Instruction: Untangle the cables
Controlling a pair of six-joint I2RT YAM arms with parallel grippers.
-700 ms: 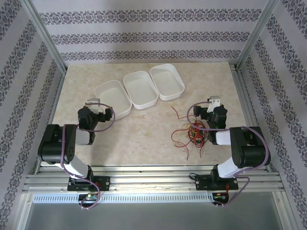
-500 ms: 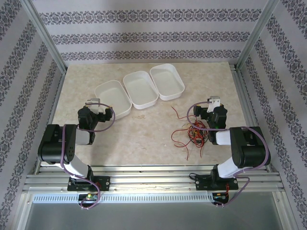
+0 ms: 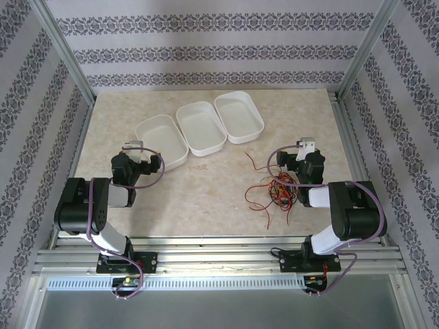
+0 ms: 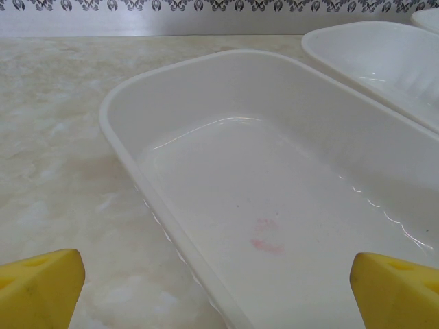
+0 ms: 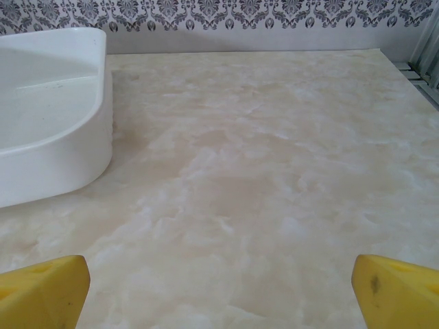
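Top external view: the cables (image 3: 273, 190) lie in one loose knot on the right half of the surface (image 3: 206, 192), toward its near edge, just beside the right claw (image 3: 296, 159). Red strands dominate, with black and tan ones threaded through, and thin curly ends stray out toward the far edge and the near edge. Three white trays (image 3: 147, 130) sit in a row at the far middle, the left claw (image 3: 145, 159) beside the leftmost.

Left wrist view: the left claw (image 4: 219, 295) is spread wide, its yellow pads (image 4: 41, 288) holding nothing, facing a tray's rim (image 4: 116, 137).

Right wrist view: the right claw (image 5: 219, 291) is likewise spread and bare over marbled surface, a tray wall (image 5: 68, 157) at the left.

The first pick looks best made on a stray red end at the fringe, not the knot's middle, then drawn out slowly. Strands this thin likely need the pads low and fully closed.
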